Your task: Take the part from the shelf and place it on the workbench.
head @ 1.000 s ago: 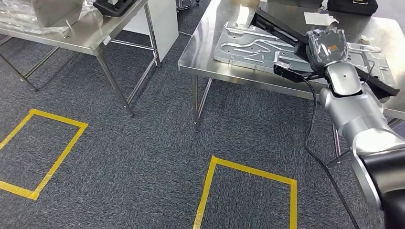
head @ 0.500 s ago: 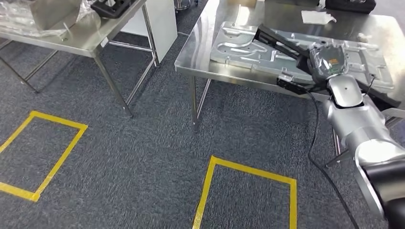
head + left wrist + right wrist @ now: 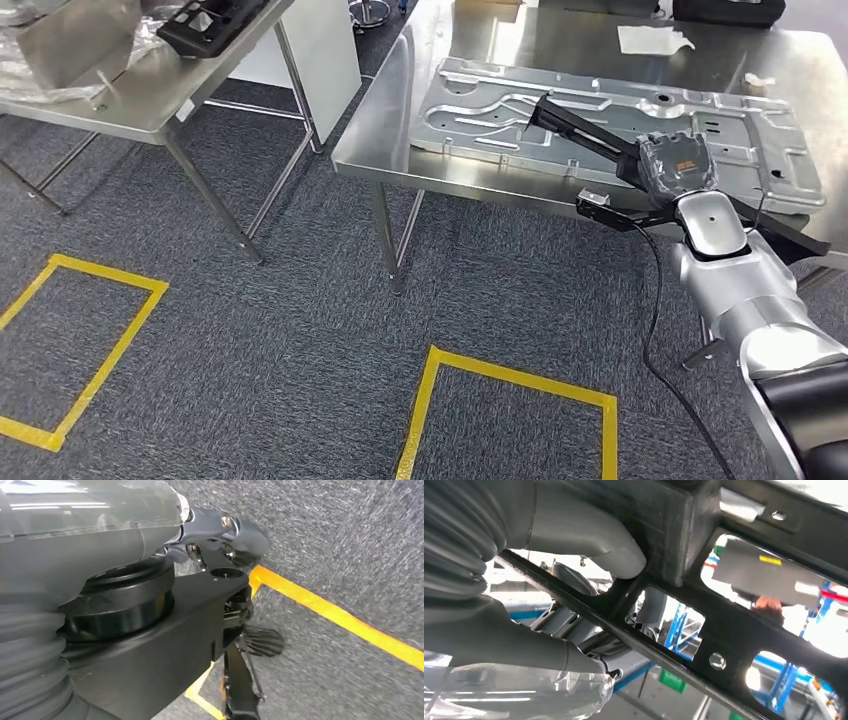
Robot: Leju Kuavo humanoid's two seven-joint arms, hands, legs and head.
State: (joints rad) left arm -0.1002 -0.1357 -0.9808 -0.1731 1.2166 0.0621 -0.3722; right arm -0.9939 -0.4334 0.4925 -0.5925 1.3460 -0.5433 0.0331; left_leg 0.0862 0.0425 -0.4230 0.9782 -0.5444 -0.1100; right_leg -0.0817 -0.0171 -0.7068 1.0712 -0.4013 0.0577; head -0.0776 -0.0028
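My right hand (image 3: 678, 165) grips a long black frame-like part (image 3: 585, 130) near its middle. The part hangs slantwise over the front edge of the steel workbench (image 3: 390, 130), above a large stamped metal plate (image 3: 500, 105) lying there. Its far end is over the plate and its near end juts past the bench edge. Up close in the right wrist view, the black part (image 3: 704, 525) has cut-outs and holes, and the right hand (image 3: 589, 535) is wrapped around it. My left hand (image 3: 220, 527) hangs over the carpet with nothing in it.
A second steel table (image 3: 150, 95) stands at the left with a black device (image 3: 205, 18) on it. Behind it is a white cabinet (image 3: 320, 45). Yellow tape squares (image 3: 510, 375) mark the grey carpet. White paper (image 3: 650, 38) and a black case (image 3: 725, 10) lie at the bench's back.
The whole view has shifted: the workbench now looks closer and further left. My right hand still grips the black part, now lower and over the plate's front edge.
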